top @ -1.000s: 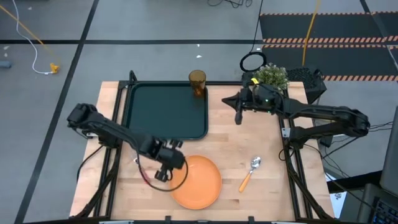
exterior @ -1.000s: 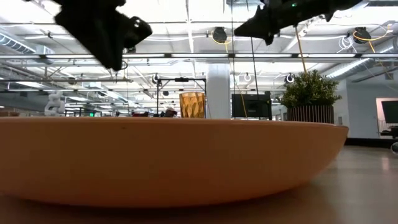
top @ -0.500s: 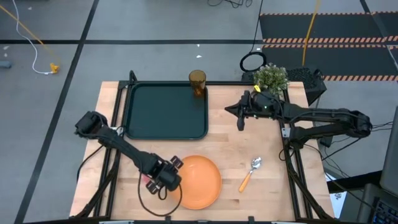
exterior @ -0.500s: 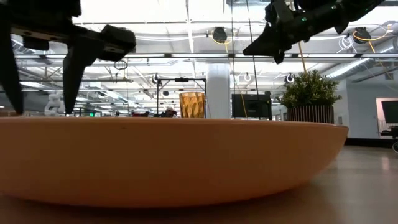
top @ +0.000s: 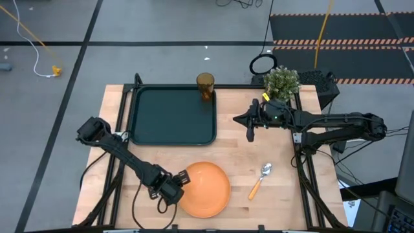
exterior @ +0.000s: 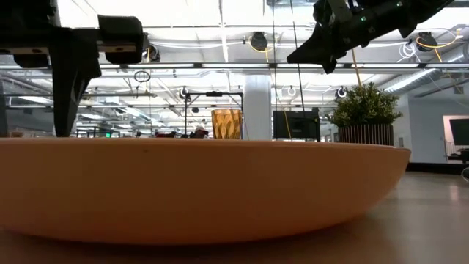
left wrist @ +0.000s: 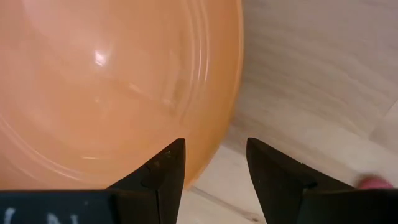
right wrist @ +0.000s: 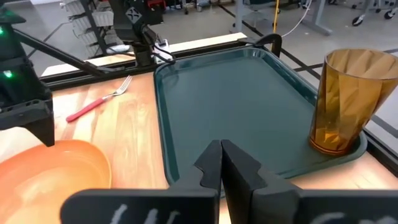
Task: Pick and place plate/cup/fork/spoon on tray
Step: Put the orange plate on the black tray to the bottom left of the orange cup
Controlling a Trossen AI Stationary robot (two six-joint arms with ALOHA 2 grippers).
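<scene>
The orange plate (top: 207, 189) lies on the table near the front edge. My left gripper (top: 174, 189) stands open at its left rim, pointing down, with one finger over the plate (left wrist: 112, 81) and the other over bare wood. The amber cup (top: 205, 85) stands by its base in the far right corner of the dark tray (top: 173, 115). The spoon (top: 260, 179) lies right of the plate. The fork (right wrist: 99, 101) lies on the wood left of the plate. My right gripper (top: 249, 128) hangs shut above the table, right of the tray.
A potted plant (top: 283, 81) stands at the table's far right, just behind my right arm. Bare wood lies between the tray and the plate. The tray's floor (right wrist: 249, 106) holds only the cup (right wrist: 344, 102).
My left gripper has gone down and toward the table's near edge to the plate's left rim. It has rolled about its own axis and opened. My right gripper has sunk a little. The plate, cup, spoon and tray have kept their places.
</scene>
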